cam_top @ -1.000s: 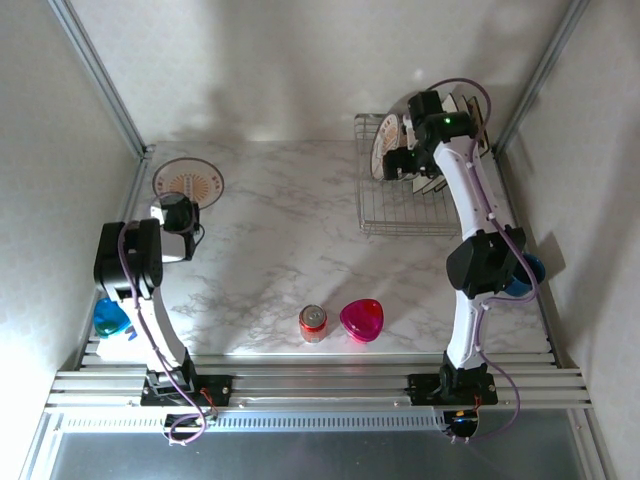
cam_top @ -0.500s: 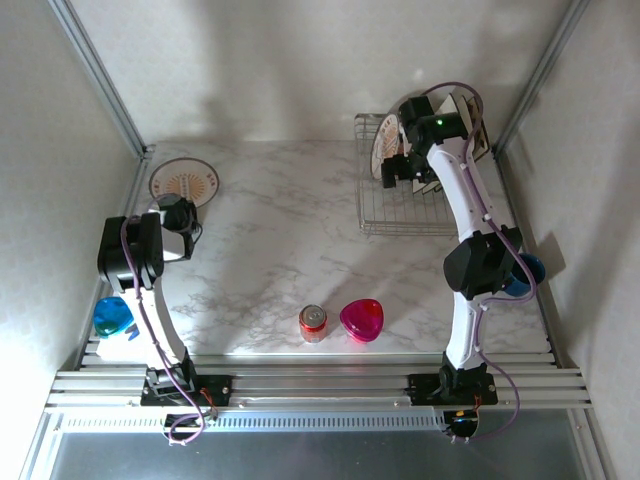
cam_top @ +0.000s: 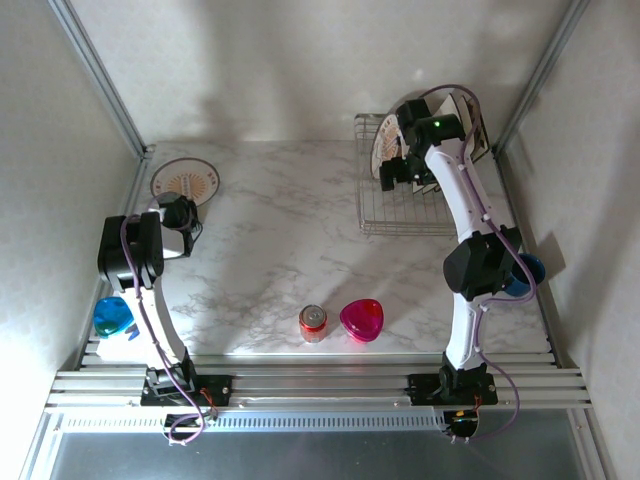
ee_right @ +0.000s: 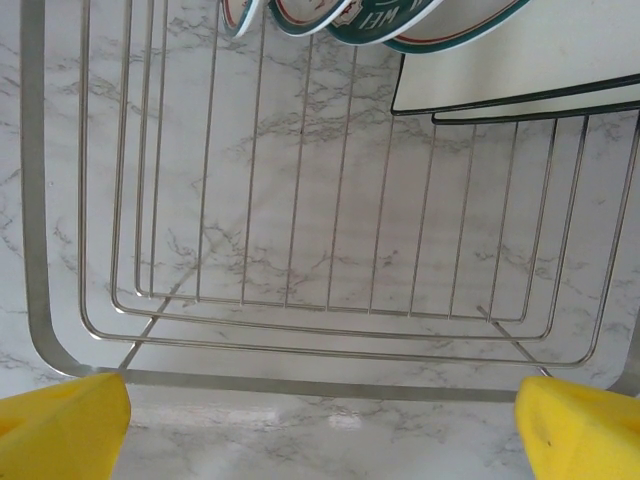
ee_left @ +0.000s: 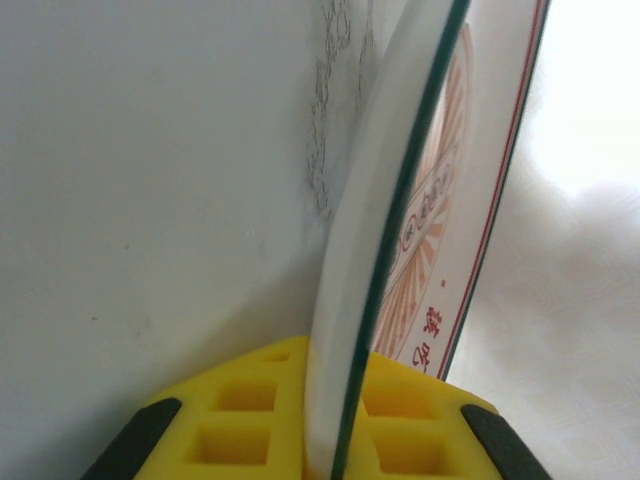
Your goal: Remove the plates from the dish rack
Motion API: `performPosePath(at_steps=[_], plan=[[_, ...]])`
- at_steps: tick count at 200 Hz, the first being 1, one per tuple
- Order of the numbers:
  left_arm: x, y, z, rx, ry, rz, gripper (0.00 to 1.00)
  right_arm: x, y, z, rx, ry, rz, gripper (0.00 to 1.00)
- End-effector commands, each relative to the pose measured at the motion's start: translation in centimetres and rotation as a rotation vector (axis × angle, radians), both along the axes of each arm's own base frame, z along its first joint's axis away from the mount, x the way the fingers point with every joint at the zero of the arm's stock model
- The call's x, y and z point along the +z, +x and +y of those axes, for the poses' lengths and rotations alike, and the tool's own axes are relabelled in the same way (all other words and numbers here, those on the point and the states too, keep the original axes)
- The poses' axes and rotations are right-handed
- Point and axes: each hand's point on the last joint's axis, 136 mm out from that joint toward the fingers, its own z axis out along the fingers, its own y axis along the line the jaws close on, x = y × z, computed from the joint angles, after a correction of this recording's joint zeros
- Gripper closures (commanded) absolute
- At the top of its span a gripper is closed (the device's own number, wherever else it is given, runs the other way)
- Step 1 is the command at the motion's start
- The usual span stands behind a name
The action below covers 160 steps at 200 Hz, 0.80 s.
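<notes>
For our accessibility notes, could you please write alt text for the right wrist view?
The right hand, open with yellow fingertips at the bottom corners, looks down into the wire dish rack on a marble table. Green-rimmed round plates and square cream plates show at the top edge.

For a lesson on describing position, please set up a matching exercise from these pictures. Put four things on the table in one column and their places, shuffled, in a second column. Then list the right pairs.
Things
1. lone plate
2. dish rack
3. can
4. heart-shaped dish

Places
A. near edge, right one of a pair
B. far left corner
C. far right corner
D. near edge, left one of a pair

Pairs: 1-B, 2-C, 3-D, 4-A
</notes>
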Motion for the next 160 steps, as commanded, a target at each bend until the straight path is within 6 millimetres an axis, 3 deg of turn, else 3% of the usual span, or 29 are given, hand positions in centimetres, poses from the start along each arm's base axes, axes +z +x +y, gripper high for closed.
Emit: performPosePath(at_steps=[1,47,94,160], plan=[[1.2,-0.1,1.2,0.045,0.024,0.002,0.87,1.4,-0.6,0.1,0.003,0.011,-0.035,0.01],[1.8,-0.2,1.4,0.05,0.044,0.02,0.83,1.7,-0.8,0.4,0.008,0.031,-0.043,0.01],[2.0,-0.3,1.4,0.047,0.067,0.06,0.49,2.2,-0.9,0.4,0.01,0.04,-0.062,0.01],[2.8,-1.4,1.5,0.024,0.16,0.17,0.12,2.8,-0.8,0.8,0.017,0.078,-0.109,0.01]])
